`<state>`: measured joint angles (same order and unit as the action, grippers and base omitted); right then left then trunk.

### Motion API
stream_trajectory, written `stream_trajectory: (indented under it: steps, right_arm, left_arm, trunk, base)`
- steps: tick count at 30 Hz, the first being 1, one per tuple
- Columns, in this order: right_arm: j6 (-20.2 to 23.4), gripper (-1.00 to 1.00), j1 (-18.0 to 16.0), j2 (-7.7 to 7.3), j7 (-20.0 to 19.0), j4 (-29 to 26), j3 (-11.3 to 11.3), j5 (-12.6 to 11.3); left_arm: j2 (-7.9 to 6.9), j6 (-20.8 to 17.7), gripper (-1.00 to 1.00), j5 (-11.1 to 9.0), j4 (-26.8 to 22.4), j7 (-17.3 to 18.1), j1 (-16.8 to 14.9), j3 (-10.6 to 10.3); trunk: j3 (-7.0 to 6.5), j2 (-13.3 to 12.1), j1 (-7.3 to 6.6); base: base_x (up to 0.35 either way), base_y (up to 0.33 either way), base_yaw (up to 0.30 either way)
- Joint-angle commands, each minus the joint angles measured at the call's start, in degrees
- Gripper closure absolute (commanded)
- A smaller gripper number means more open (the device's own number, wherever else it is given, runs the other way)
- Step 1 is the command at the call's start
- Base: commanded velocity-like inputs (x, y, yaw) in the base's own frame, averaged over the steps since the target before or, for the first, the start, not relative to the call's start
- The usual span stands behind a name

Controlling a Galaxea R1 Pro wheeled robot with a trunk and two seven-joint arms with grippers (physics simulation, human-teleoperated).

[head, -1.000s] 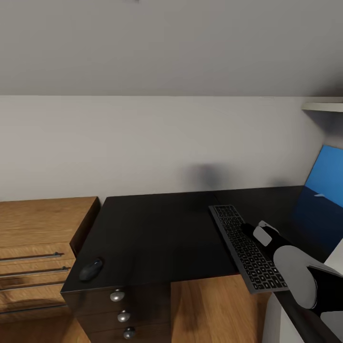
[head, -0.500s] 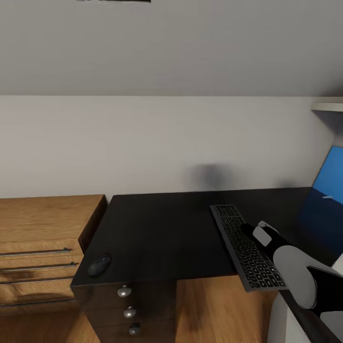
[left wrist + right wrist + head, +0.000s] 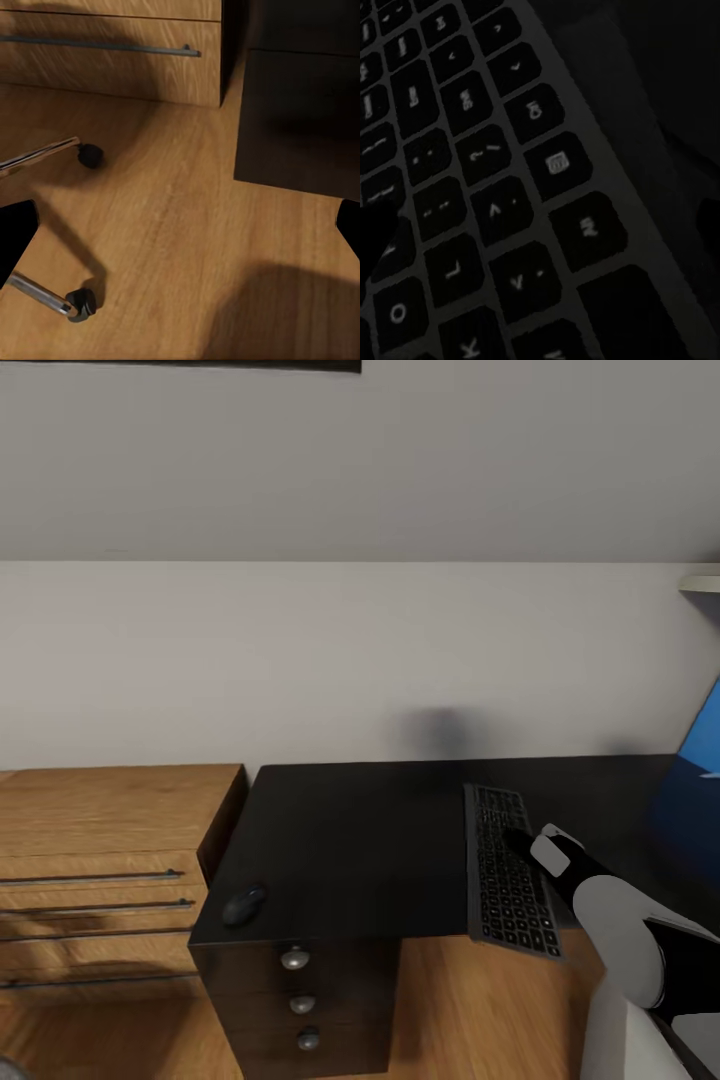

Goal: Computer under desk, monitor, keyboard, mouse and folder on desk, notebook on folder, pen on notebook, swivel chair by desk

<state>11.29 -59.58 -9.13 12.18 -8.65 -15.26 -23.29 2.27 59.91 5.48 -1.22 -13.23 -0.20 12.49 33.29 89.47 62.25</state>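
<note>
The black keyboard (image 3: 505, 870) lies on the glossy black desk (image 3: 360, 840), nearly square to its front edge, with its near end overhanging. My right gripper (image 3: 522, 842) rests on the keyboard's right side. The right wrist view shows the keys (image 3: 510, 195) close up, with the dark fingertips (image 3: 373, 236) spread wide, so that gripper is open. The small black mouse (image 3: 245, 905) sits at the desk's front left corner. My left gripper (image 3: 180, 232) hangs open over the wooden floor, near the swivel chair's chrome legs and casters (image 3: 80, 303).
A light wooden dresser (image 3: 100, 830) stands against the desk's left side. The black drawer unit (image 3: 300, 990) with silver knobs is under the mouse. A blue panel (image 3: 700, 780) rises at the desk's far right.
The camera has turned left, so the whole scene has shifted right. The keyboard has swung on the desk from a diagonal to almost perpendicular to the front edge, under my right gripper.
</note>
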Motion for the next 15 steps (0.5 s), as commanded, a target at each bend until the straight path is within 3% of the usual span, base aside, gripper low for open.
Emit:
stream_trajectory:
  steps: [1,15]
  right_arm:
    - [0.31,-1.00,-0.01,-0.01,0.25,-0.14,0.14,-0.45]
    - [0.18,-1.00,-0.01,-0.03,0.13,-0.17,0.14,-0.36]
  left_arm:
    - [0.01,0.09,-1.00,0.59,-0.01,-0.41,-0.02,0.25]
    - [0.05,0.09,-1.00,0.59,-0.01,-0.43,-0.02,0.25]
  trunk:
    - [0.05,0.03,0.00]
    - [0.05,0.03,0.00]
  base:
    - [-0.005,0.015,0.116]
    - [-0.001,0.002,0.098]
